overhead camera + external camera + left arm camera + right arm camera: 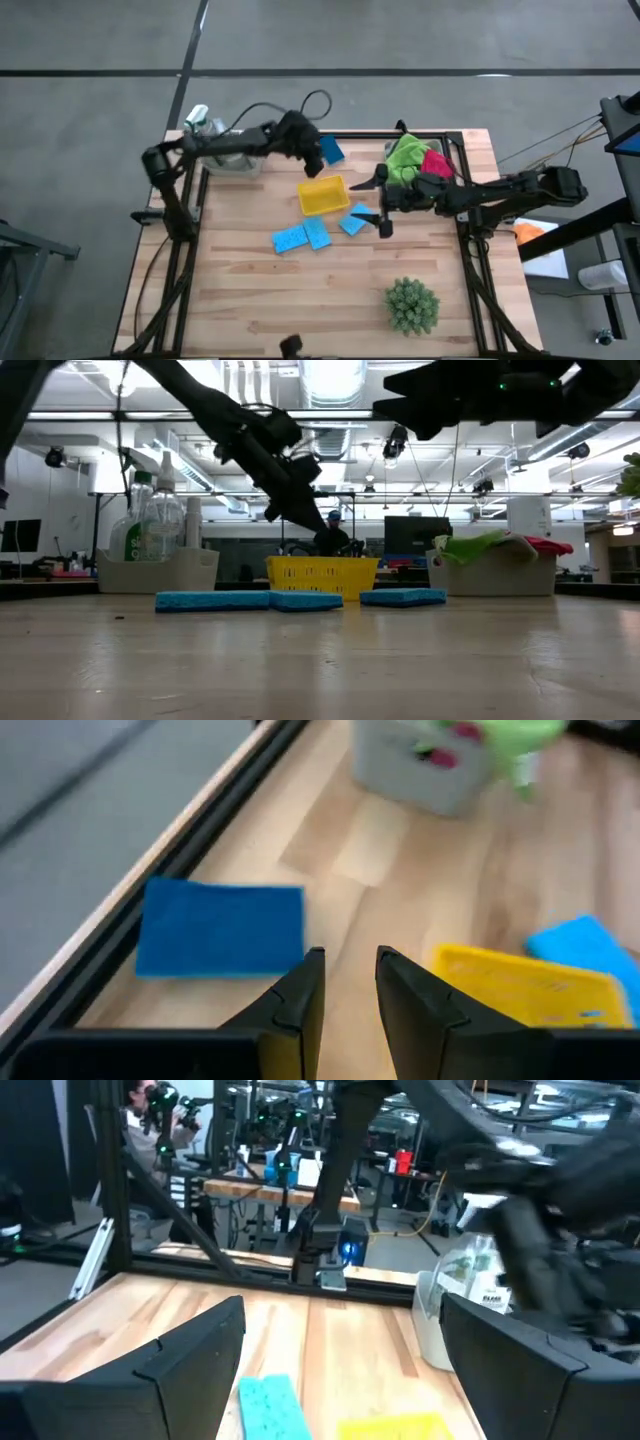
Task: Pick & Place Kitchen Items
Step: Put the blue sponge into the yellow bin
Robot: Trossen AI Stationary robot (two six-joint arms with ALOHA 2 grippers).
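Over at the far left corner of your tabletop (240,300) sits a pale bin (232,160) holding the clear spray bottle (198,117) with its white trigger; the low view shows a second clear bottle (128,525) beside it in that bin. Your left hand (322,152) reaches past the bin along the far edge, and its wrist view shows the two fingers (300,995) nearly together with only a narrow gap, clamped on nothing. Just off those fingertips lies a dark blue sponge (332,150), flat on the wood against the far rail. Near it, toward the middle, you have the yellow tray (323,195), and in front of the tray two bright blue sponges (302,237) lie touching side by side. A third bright blue sponge (355,218) lies just right of the tray.

Moving right, your right hand (380,205) hovers over that third sponge with its fingers (190,1350) spread wide apart, holding nothing. Behind it, at the far right, a second pale bin (490,575) carries the green cloth (405,155) and the red cloth (437,160) heaped together. Nearer you on the right side stands the spiky green plant (412,305), well apart from everything else.
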